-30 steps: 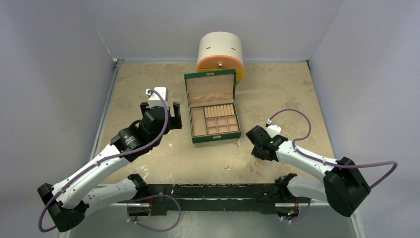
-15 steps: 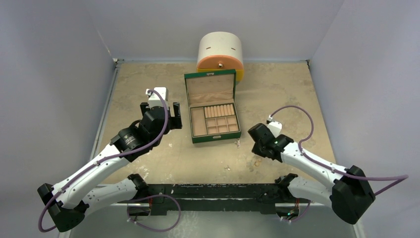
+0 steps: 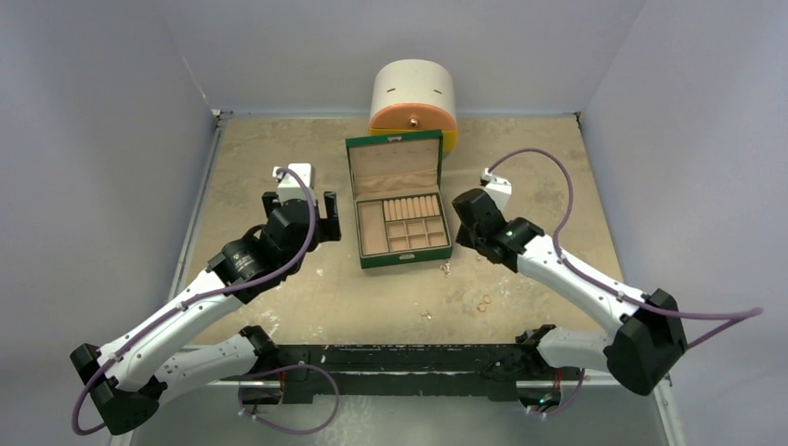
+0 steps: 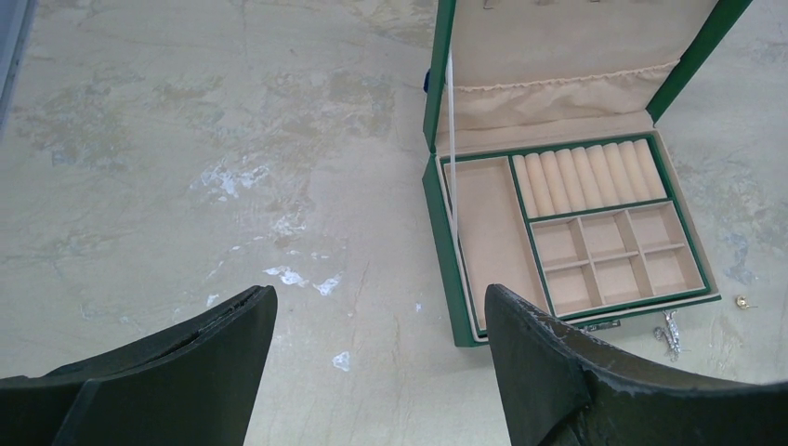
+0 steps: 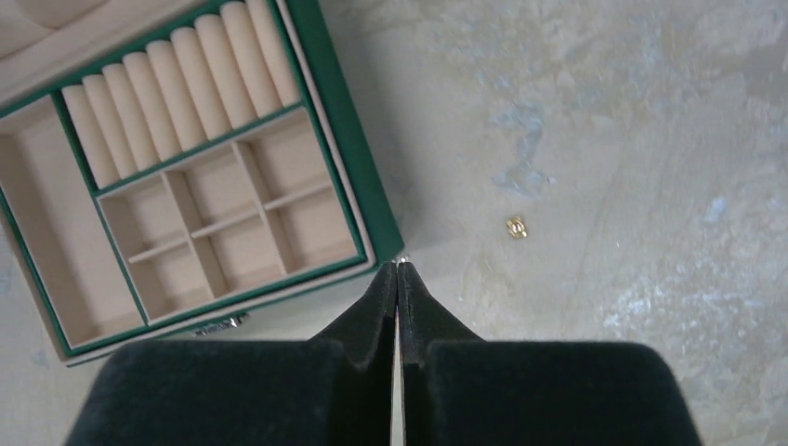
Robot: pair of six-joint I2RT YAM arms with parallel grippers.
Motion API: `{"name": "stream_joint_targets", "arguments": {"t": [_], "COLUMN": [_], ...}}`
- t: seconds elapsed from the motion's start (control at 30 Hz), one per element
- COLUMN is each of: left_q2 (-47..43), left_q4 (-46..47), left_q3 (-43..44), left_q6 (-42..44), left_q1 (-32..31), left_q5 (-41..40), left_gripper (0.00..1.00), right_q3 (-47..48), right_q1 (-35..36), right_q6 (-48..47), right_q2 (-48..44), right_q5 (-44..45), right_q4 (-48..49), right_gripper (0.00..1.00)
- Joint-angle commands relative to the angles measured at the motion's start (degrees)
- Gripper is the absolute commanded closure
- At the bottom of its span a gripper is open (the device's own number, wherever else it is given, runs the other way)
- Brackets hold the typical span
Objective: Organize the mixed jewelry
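the open green jewelry box (image 3: 400,243) sits mid-bench (image 3: 539,167), its lid standing up on the far side, with a white and orange round container (image 3: 413,100) behind it. the mixed jewelry lies loose on the bench near and to the right of the box: a silvery piece (image 3: 445,268) just off the box's near right corner, two gold rings (image 3: 483,302) further toward the near edge, and a gold stud (image 5: 516,227) just right of the box. the box's tan compartments look bare. the left tool (image 4: 381,372) hovers left of the box, fingers spread wide. the right tool (image 5: 398,274) hangs over the box's near right corner, fingers pressed together; a bright speck at their tips may be a pinched piece, too small to tell.
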Motion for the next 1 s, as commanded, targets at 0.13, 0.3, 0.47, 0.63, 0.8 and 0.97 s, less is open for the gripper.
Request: {"name": "stream_joint_targets", "arguments": {"t": [0.13,0.3,0.47,0.63,0.8,0.97], "left_q2": [-0.92,-1.06,-1.06,-0.81,-0.75,-0.7], "left_q4": [0.75,0.8,0.8,0.73,0.74,0.71], "left_q3": [-0.29,-0.27,-0.31,-0.3,-0.32,-0.27], "left_q6": [1.05,1.13,1.05,1.05,1.22,1.23], "left_q1": [0.4,0.33,0.37,0.4,0.33,0.34], "left_q5": [-2.61,-2.69,-2.74,-2.87,-2.84,-2.86], "left_gripper": [0.18,0.18,0.18,0.17,0.17,0.17], "right_q3": [9.39,11.9,14.29,15.12,15.01,15.0], "right_q1": [-0.15,-0.12,-0.06,-0.07,-0.07,-0.07], "right_q6": [-8.0,-8.82,-8.65,-8.49,-7.74,-6.86], "right_q2": [10.04,15.86,21.1,23.89,25.79,27.38], "right_q5": [2.41,0.85,-0.32,-1.64,-2.63,-3.36], "right_q4": [8.74,11.92,12.88,14.18,14.19,14.31], "right_gripper": [1.0,1.0,1.0,1.0,1.0,1.0]}}
